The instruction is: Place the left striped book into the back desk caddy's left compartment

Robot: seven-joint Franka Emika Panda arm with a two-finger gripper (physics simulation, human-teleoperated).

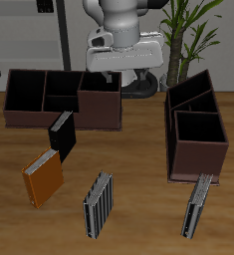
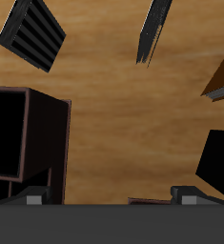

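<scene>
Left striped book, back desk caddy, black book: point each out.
left striped book (image 1: 198, 206), exterior view, middle of cover
back desk caddy (image 1: 99, 108), exterior view, front wall of an end section
black book (image 1: 61, 135), exterior view, cover centre

Left striped book before end-on caddy

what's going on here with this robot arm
A Franka arm is meant to put the left striped book into the back desk caddy's left compartment. Nothing is picked up yet: the gripper is open and empty above the table, and the book lies near the front edge.
</scene>
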